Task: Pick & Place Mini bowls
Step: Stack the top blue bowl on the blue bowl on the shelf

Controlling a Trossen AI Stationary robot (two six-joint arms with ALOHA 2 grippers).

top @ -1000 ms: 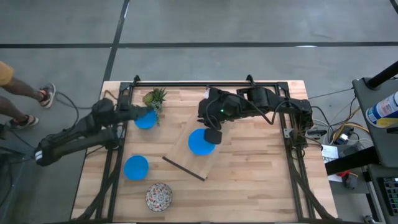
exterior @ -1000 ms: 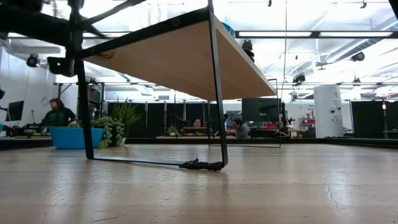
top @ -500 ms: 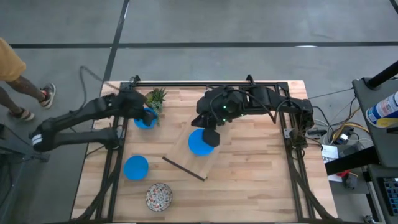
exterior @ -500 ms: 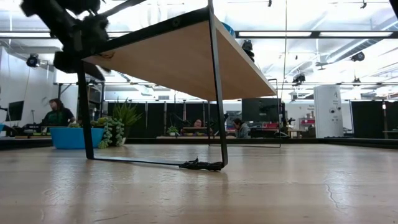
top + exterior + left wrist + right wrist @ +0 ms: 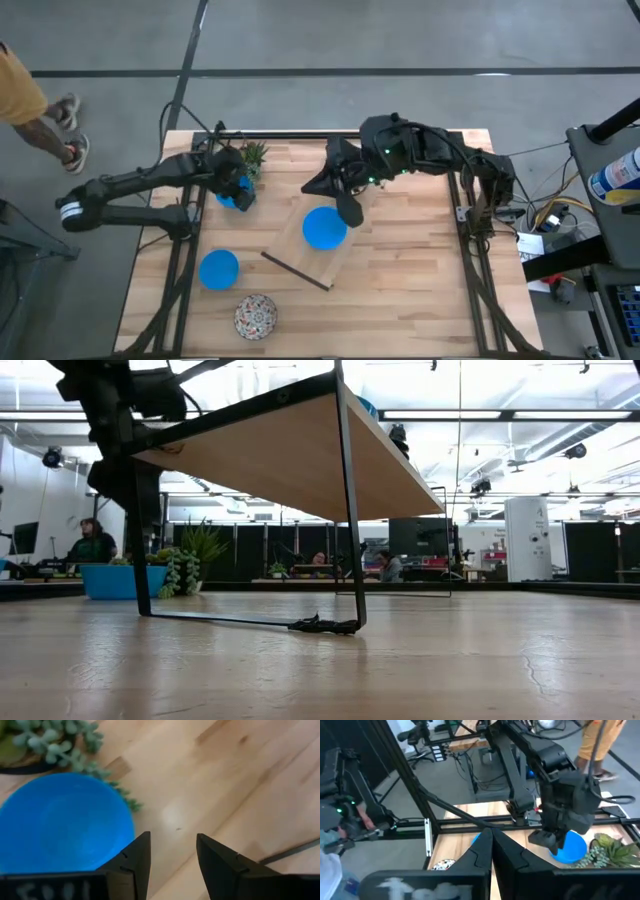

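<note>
Three blue mini bowls show in the high view. One (image 5: 228, 196) sits on the table by the small plant (image 5: 250, 156), one (image 5: 323, 228) stands on the wooden board (image 5: 300, 250), and one (image 5: 219, 268) lies toward the near left. A patterned bowl (image 5: 256, 316) sits at the near edge. My left gripper (image 5: 172, 865) is open above the rim of the bowl (image 5: 62, 822) by the plant. My right gripper (image 5: 492, 847) is shut and raised, just beyond the far side of the bowl on the board. The other bowls are out of the left wrist view. My left gripper comes at the blue bowl from above, pointing down. One finger (image 5: 136, 862) stands over the rim (image 5: 127, 837) on the side away from the plant, and the other stands over bare table. Whether that finger touches the rim I cannot tell.
The board is a raised stand on thin black legs (image 5: 350, 510), lying slantwise mid-table. The plant (image 5: 55, 745) crowds the bowl's far side. A black frame (image 5: 330, 133) runs along the table's far edge. A person's leg (image 5: 45, 120) shows beyond the left edge. Bare wood lies on the right (image 5: 410, 270).
My left gripper has come down and turned by the plant and still stands over the blue bowl there. My right gripper has drawn up and back toward the far right, off the bowl on the board, and tipped toward level. The bowls have stayed put.
</note>
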